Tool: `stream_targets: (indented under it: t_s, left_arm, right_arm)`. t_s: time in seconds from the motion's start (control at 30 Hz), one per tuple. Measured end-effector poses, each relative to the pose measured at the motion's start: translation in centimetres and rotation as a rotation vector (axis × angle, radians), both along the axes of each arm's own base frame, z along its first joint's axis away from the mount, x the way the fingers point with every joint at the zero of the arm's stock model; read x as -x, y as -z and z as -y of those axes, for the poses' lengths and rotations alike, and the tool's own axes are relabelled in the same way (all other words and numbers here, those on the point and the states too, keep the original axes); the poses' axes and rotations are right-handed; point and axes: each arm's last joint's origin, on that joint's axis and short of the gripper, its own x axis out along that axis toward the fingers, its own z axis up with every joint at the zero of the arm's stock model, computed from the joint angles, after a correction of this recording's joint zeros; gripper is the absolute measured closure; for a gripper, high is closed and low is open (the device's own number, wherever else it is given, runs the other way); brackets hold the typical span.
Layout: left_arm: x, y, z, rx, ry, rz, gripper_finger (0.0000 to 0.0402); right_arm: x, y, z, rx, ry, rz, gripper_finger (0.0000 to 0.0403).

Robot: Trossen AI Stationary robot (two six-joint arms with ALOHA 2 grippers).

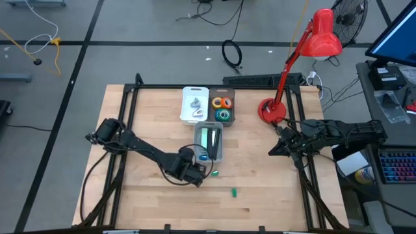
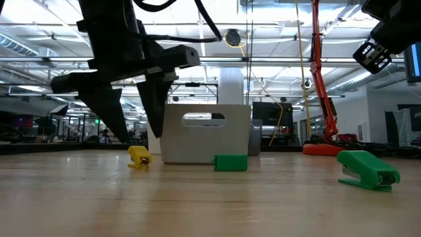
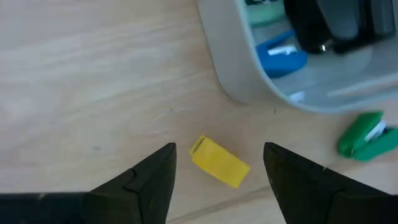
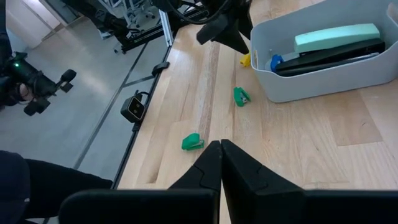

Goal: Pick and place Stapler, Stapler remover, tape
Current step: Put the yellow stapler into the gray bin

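While its fingers stand apart, the left gripper (image 3: pixel 219 171) hangs just above the wooden table (image 1: pixel 149 130), straddling a small yellow stapler (image 3: pixel 219 162) that lies on the wood beside the grey bin (image 1: pixel 209 156). That bin holds a mint stapler (image 4: pixel 336 37), a black stapler (image 4: pixel 326 59) and a blue stapler (image 3: pixel 281 57). Just outside it lies a green stapler (image 3: pixel 368 135); another green stapler (image 1: pixel 233 191) sits farther off toward the table's near edge. At the back, a brown bin (image 1: pixel 222 109) holds the tape (image 1: pixel 222 104), orange and green rolls among them, next to a white bin (image 1: pixel 195 104) of pale items. Over at the table's right side, near the red lamp (image 1: pixel 318 39), the right gripper (image 4: pixel 221 155) waits with its fingers pressed together, holding nothing.
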Motion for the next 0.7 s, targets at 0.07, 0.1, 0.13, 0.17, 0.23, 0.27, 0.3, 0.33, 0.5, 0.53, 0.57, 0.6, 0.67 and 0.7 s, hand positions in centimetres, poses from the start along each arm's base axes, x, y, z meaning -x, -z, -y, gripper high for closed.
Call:
stream_targets:
  t_s: [0.07, 0.1, 0.13, 0.17, 0.23, 0.27, 0.3, 0.33, 0.5, 0.53, 0.57, 0.6, 0.67, 0.7]
  left_arm:
    - [0.0, 0.0, 0.0, -0.011, 0.057, -0.017, 0.0156]
    - [0.0, 0.0, 0.0, -0.018, 0.082, -0.023, 0.0156]
    - [0.0, 0.0, 0.0, -0.027, 0.103, -0.025, 0.0156]
    - [-0.1, 0.0, 0.0, -0.036, 0.123, -0.023, 0.0156]
    - [-0.3, -0.1, 0.1, -0.051, 0.183, -0.013, 0.0156]
    - [-0.5, -0.1, 0.0, -0.057, 0.218, -0.01, 0.0156]
    - [-0.6, -0.1, 0.0, -0.063, 0.248, -0.008, 0.0156]
    - [-0.7, -0.1, -0.1, -0.069, 0.268, -0.009, 0.0156]
    - [-0.9, -0.1, -0.7, -0.091, 0.322, -0.031, 0.0156]
    - [-0.9, -0.1, -0.8, -0.093, 0.33, -0.035, 0.0156]
    - [-0.9, -0.1, -0.8, -0.09, 0.335, -0.037, 0.0156]
    - [-1.0, 0.0, -0.9, -0.088, 0.338, -0.037, 0.0156]
    - [-0.9, 0.2, -1.0, -0.086, 0.337, -0.041, 0.0156]
    - [-0.8, 0.3, -1.1, -0.085, 0.337, -0.044, 0.0156]
  right_arm:
    - [0.0, 0.0, 0.0, -0.007, 0.003, -0.003, 0.0403]
    - [0.0, 0.0, 0.0, -0.009, 0.005, -0.004, 0.0403]
    - [0.0, 0.0, 0.0, -0.009, 0.005, -0.004, 0.0403]
    - [0.0, 0.0, 0.0, -0.009, 0.005, -0.004, 0.0403]
    - [0.0, 0.0, 0.0, -0.009, 0.005, -0.004, 0.0403]
    - [0.0, 0.0, 0.0, -0.009, 0.005, -0.004, 0.0403]
    - [0.0, 0.0, 0.0, -0.009, 0.005, -0.004, 0.0403]
    - [0.0, 0.0, 0.0, -0.009, 0.005, -0.004, 0.0403]
    - [0.0, 0.0, 0.0, -0.028, 0.015, -0.012, 0.0403]
    - [0.0, 0.0, 0.0, -0.032, 0.016, -0.013, 0.0403]
    - [0.0, 0.0, 0.0, -0.035, 0.018, -0.014, 0.0403]
    - [0.0, 0.0, 0.0, -0.037, 0.019, -0.015, 0.0403]
    - [0.0, 0.0, 0.0, -0.037, 0.019, -0.015, 0.0403]
    - [0.0, 0.0, 0.0, -0.037, 0.019, -0.015, 0.0403]
